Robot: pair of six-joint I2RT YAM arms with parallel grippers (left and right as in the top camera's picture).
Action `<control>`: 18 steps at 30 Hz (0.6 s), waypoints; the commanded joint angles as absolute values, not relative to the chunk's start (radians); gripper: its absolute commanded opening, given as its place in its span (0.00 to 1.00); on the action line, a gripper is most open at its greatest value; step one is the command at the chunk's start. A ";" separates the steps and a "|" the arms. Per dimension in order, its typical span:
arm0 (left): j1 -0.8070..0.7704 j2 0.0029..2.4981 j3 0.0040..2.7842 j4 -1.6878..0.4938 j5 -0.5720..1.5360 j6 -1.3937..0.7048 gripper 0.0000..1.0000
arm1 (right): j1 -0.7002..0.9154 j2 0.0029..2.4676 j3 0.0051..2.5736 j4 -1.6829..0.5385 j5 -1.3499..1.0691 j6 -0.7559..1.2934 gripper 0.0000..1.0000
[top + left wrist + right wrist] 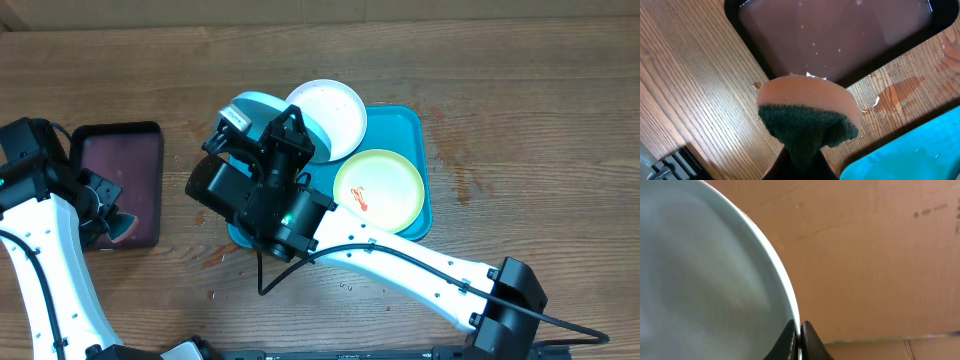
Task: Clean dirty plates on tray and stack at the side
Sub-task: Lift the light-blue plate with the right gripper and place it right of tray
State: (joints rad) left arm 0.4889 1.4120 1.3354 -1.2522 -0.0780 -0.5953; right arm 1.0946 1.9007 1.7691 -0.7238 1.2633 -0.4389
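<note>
My right jaws pinch the pale blue plate by its rim at the turquoise tray's upper-left corner; left jaws clamp the sponge over the black tray's lower edge, frame left

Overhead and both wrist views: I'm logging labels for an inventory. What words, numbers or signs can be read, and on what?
No text can be read in any view.
White label on the right arm, overhead view: too small to read.
Dark print on the cardboard, right wrist view: blurred, unreadable.
Left wrist view: none.
</note>
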 commanded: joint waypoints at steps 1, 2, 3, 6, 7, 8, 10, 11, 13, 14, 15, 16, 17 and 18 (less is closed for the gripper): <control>0.493 1.419 1.337 -1.248 -0.065 -0.579 0.04 | 1.052 1.876 1.791 -0.736 1.288 -0.332 0.04; 0.493 1.419 1.337 -1.248 -0.065 -0.580 0.04 | 1.032 1.876 1.791 -0.761 1.275 -0.284 0.04; 0.493 1.419 1.337 -1.248 -0.065 -0.580 0.04 | 0.975 1.876 1.791 -0.831 1.191 -0.131 0.04; 0.493 1.419 1.337 -1.248 -0.065 -0.580 0.04 | 0.829 1.876 1.790 -0.935 0.743 0.138 0.04; 0.492 1.419 1.337 -1.247 -0.065 -0.580 0.04 | 0.773 1.876 1.785 -0.948 0.558 0.179 0.04; 0.492 1.419 1.337 -1.247 -0.065 -0.580 0.04 | 0.695 1.876 1.775 -0.953 0.329 0.194 0.04; 0.492 1.419 1.337 -1.245 -0.065 -0.580 0.04 | 0.577 1.877 1.756 -0.952 0.034 0.195 0.04; 0.492 1.419 1.337 -1.244 -0.065 -0.580 0.04 | 0.479 1.877 1.743 -0.953 -0.130 0.195 0.04; 0.492 1.419 1.337 -1.245 -0.065 -0.580 0.04 | 0.385 1.877 1.731 -0.956 -0.239 0.195 0.04; 0.492 1.419 1.337 -1.245 -0.064 -0.580 0.04 | 0.316 1.877 1.723 -0.962 -0.293 0.195 0.04; 0.492 1.419 1.337 -1.245 -0.059 -0.580 0.04 | 0.253 1.877 1.718 -0.976 -0.315 0.195 0.04; 0.491 1.419 1.337 -1.245 -0.059 -0.580 0.04 | 0.186 1.879 1.711 -0.990 -0.315 0.195 0.04; 0.490 1.419 1.337 -1.245 -0.059 -0.580 0.04 | 0.134 1.879 1.704 -1.000 -0.308 0.194 0.04; 0.490 1.419 1.337 -1.245 -0.058 -0.580 0.04 | 0.092 1.880 1.697 -1.008 -0.299 0.194 0.04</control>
State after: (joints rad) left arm 0.4889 1.4139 1.3338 -1.2484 -0.0700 -0.5957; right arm 0.1986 1.9011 1.7172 -0.9939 -0.1024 0.1581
